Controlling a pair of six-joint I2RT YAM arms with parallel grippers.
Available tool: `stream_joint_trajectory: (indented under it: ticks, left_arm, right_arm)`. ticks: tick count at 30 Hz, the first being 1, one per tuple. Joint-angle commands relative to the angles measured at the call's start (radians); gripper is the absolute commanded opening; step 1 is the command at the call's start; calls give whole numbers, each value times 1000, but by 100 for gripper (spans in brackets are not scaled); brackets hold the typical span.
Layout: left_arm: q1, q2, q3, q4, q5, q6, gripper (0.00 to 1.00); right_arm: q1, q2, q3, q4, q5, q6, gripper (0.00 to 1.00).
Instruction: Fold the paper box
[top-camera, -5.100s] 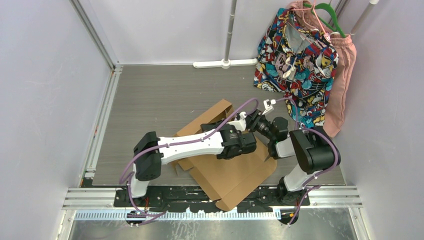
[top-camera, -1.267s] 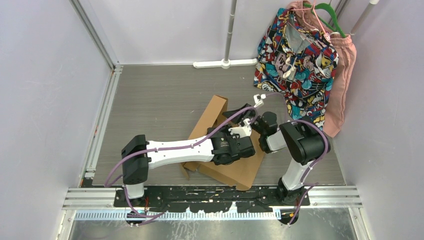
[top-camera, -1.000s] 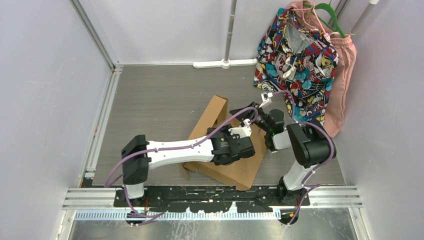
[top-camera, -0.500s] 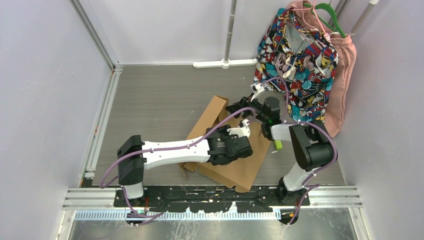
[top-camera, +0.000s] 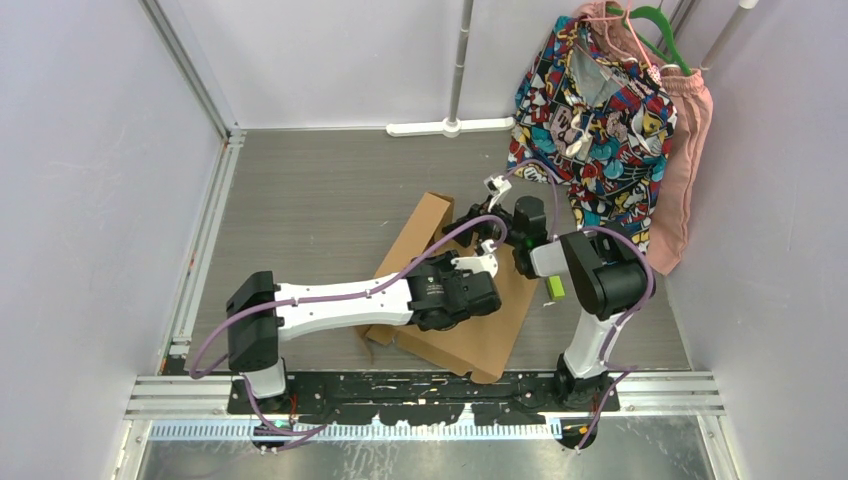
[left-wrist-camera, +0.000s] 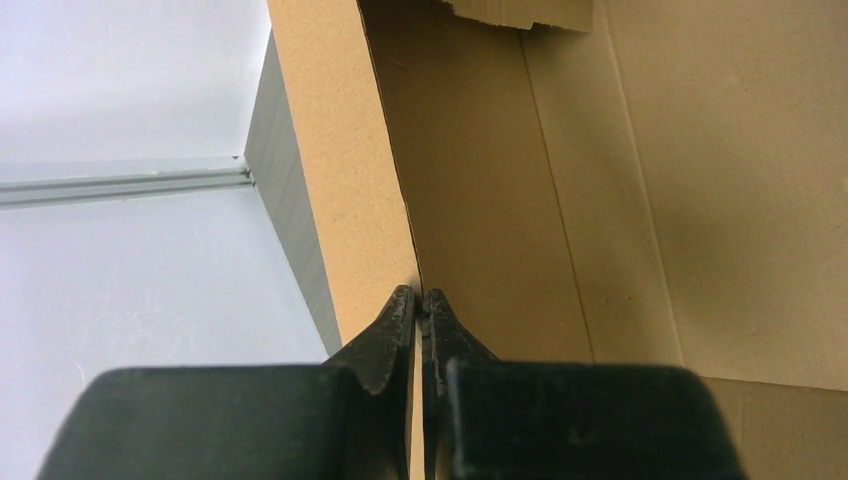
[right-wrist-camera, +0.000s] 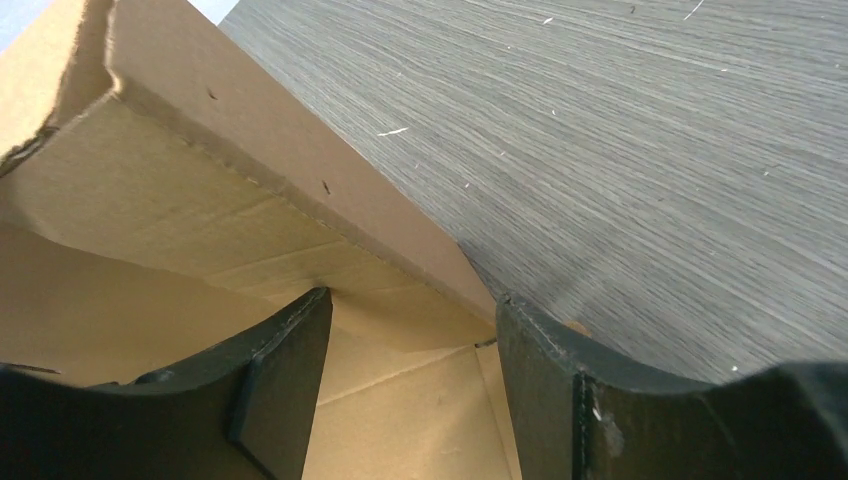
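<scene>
I see the box lying by the near edge of the table. My left gripper pinches its upright wall; my right gripper is spread, straddling a flap's edge.

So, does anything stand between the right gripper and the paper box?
Nothing visible does. The right gripper is open, and the raised flap of the paper box sits directly in line with its gap.
</scene>
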Motion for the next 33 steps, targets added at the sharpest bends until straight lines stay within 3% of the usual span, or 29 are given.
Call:
stream_joint_trajectory:
  ticks: [1, 9, 17, 26, 33]
  left_arm:
    - [4, -60, -28, 39, 98, 1, 1]
    - [29, -110, -50, 69, 155, 33, 2]
    - [58, -125, -65, 88, 214, 57, 2]
    - [97, -145, -97, 102, 239, 66, 2]
    - [105, -140, -110, 113, 238, 69, 2]
  right_arm:
    - [7, 30, 35, 151, -40, 26, 67]
    - [6, 106, 108, 195, -93, 57, 72]
    - [22, 179, 180, 231, -167, 97, 71]
    - [36, 261, 230, 368, -247, 224, 73]
    - [35, 245, 211, 352, -221, 208, 73]
